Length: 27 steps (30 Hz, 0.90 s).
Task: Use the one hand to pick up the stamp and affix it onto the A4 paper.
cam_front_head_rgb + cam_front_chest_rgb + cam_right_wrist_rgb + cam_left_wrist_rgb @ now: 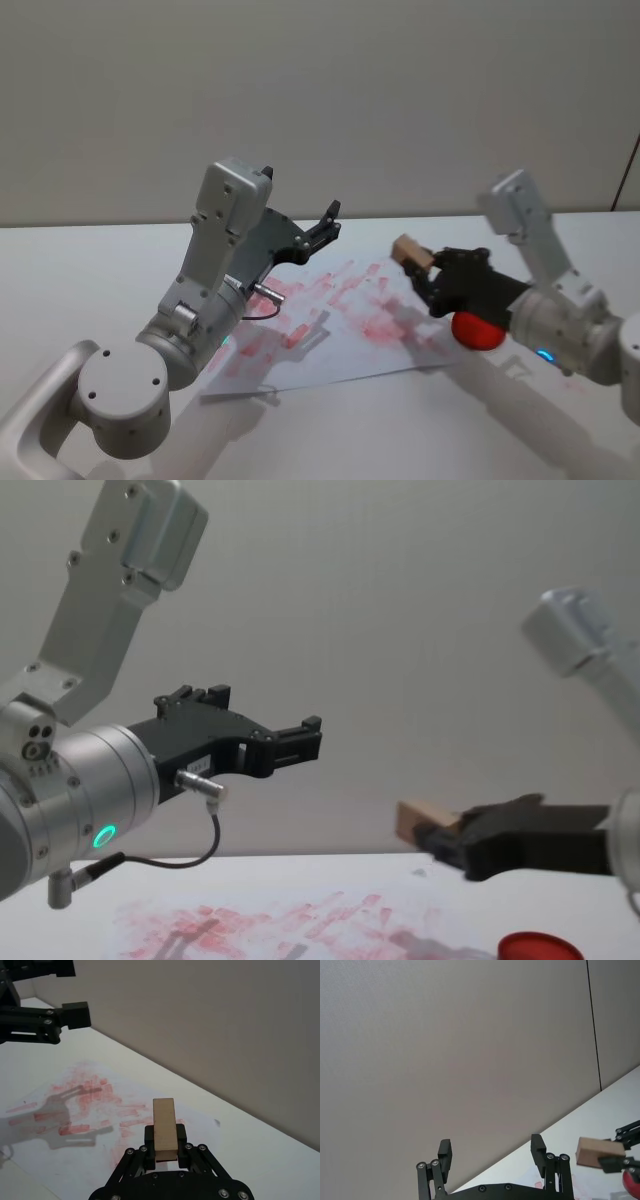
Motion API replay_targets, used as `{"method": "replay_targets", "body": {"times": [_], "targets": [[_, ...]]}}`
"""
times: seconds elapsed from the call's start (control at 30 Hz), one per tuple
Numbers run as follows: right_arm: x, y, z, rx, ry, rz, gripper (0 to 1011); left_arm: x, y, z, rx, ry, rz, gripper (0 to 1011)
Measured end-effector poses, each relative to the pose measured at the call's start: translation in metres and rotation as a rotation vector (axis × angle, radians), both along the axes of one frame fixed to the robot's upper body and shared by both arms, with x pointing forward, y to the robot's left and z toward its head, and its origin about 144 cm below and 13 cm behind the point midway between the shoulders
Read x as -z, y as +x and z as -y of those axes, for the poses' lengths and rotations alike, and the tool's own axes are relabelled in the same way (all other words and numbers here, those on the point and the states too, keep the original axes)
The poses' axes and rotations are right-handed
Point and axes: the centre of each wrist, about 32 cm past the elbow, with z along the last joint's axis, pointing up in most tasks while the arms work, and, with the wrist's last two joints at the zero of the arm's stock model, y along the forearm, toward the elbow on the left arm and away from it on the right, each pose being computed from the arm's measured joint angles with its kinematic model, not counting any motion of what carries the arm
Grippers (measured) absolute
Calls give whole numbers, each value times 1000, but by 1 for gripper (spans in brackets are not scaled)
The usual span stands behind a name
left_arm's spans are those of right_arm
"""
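1. Nearest you in the right wrist view, the right gripper (pixel 165 1146) has its jaws closed narrowly on the stamp (pixel 165 1129); the pale wooden block stands out past the fingertips, clamped at its lower end.
2. From the head view, you see the same right gripper (pixel 425 272) raised off the table, with the stamp (pixel 411 250) at its tip above the right-hand edge of the A4 paper (pixel 350 345); block and sheet are apart.
3. Your A4 paper (pixel 95 1105) lies flat on the white table (pixel 90 270), smeared with red-pink stamp marks; shadows of both grippers fall across it.
4. Just beside the right wrist, the red ink pad (pixel 477 330) sits near the sheet's right corner; the chest view shows it low under the right arm.
5. Your left gripper (pixel 325 225) hangs in the air over the paper's far left part; its fingers (pixel 444 1152) are spread wide and hold nothing.
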Motion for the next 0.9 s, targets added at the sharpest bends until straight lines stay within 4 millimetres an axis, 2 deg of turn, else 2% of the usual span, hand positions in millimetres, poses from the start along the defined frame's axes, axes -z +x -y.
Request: {"method": "replay_targets", "body": {"times": [0.5, 0.9], "targets": [[4, -42, 40, 200, 23, -41, 216, 0, 0, 0, 0, 0, 0, 1001], [12, -47, 53, 231, 9, -124, 217, 0, 0, 0, 0, 0, 0, 1001]]}}
